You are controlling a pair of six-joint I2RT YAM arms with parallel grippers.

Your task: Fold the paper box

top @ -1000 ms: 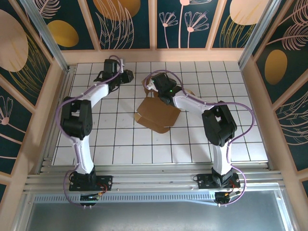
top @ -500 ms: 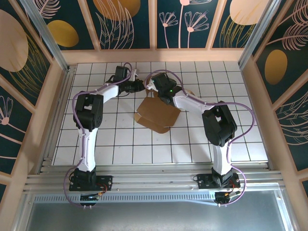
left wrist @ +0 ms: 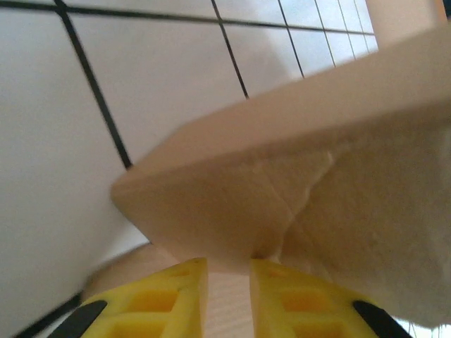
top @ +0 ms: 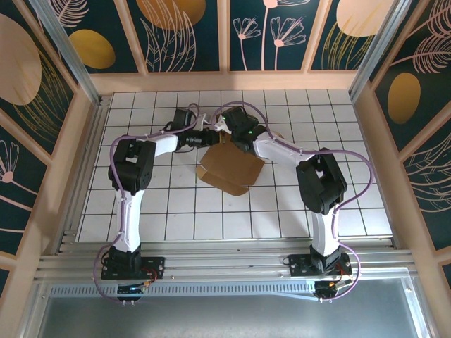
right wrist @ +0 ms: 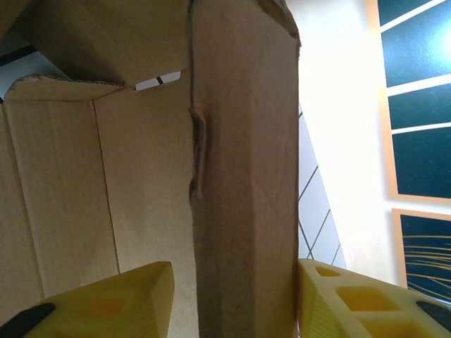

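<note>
The paper box [top: 229, 170] is brown cardboard, partly folded, lying on the white tiled table in the middle of the top view. My right gripper [top: 227, 134] stands at its far edge. In the right wrist view a folded cardboard wall [right wrist: 246, 141] runs between the yellow fingers [right wrist: 232, 267]; the right finger lies against it and the left one stands close beside it. My left gripper [top: 210, 138] reaches in from the left at the same far corner. Its yellow fingertips [left wrist: 229, 262] have a narrow gap, and a raised flap [left wrist: 282, 176] rests just ahead of them, with nothing pinched between them.
The tiled table [top: 169, 211] has free room to the left, right and front of the box. A wooden rail [top: 225, 81] and patterned panels close the back and both sides. Both arm bases stand on the metal rail [top: 225, 264] at the near edge.
The left arm has stretched out to the right, bringing its gripper from the tiles beside the box to the box's far corner. The right arm and the box have kept still.
</note>
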